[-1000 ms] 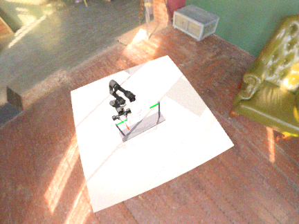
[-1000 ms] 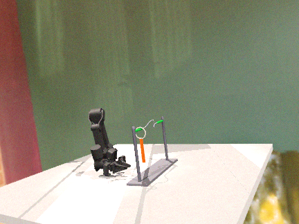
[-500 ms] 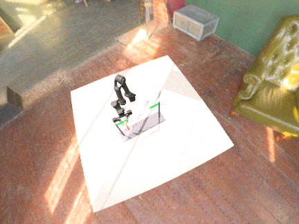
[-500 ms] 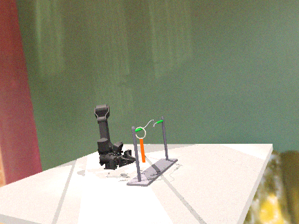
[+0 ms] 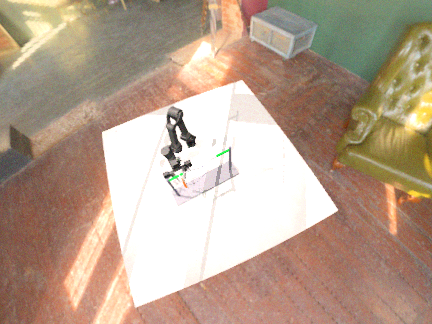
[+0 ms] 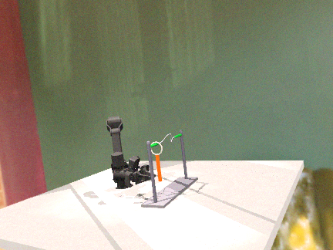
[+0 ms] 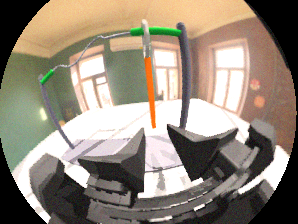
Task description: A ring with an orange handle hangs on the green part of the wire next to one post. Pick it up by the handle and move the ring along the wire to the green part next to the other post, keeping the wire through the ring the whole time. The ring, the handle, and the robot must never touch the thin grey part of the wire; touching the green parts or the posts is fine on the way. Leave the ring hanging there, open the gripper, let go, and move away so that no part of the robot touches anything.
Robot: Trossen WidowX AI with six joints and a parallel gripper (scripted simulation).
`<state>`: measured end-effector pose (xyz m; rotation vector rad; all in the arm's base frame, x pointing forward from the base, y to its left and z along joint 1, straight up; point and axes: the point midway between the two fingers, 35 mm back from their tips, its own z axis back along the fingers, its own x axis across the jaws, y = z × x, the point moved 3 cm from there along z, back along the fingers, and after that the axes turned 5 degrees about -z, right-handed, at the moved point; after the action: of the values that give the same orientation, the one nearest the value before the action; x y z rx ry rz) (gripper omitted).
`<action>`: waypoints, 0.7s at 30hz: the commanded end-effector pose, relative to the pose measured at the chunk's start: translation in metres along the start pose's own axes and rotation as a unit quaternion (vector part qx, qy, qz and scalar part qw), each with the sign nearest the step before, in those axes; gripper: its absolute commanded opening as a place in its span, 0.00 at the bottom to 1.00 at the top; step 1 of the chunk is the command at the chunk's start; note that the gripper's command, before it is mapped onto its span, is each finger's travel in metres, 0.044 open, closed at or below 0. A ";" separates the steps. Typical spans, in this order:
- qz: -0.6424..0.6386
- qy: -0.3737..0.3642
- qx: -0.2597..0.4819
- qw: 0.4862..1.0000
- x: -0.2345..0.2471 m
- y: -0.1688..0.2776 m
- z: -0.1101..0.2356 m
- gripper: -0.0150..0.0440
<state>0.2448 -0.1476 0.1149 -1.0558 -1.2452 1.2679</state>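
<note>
The ring hangs on the green part of the wire by the near post. Its orange handle hangs straight down. My gripper is low over the table, pointing at the lower end of the handle and a little short of it. Its fingers are partly open with nothing between them. The thin grey wire runs to the other green part by the far post.
The posts stand on a grey base plate on the white table top. My arm's base stands just behind the plate. A green armchair and a small cabinet stand on the floor far off.
</note>
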 end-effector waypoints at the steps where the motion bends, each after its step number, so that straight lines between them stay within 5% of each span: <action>1: -0.002 0.002 0.000 1.000 -0.002 -0.001 -0.007 0.53; 21: -0.002 0.002 -0.001 1.000 -0.003 -0.002 -0.038 0.53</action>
<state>0.2768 -0.1465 0.1133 -1.0537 -1.2452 1.2673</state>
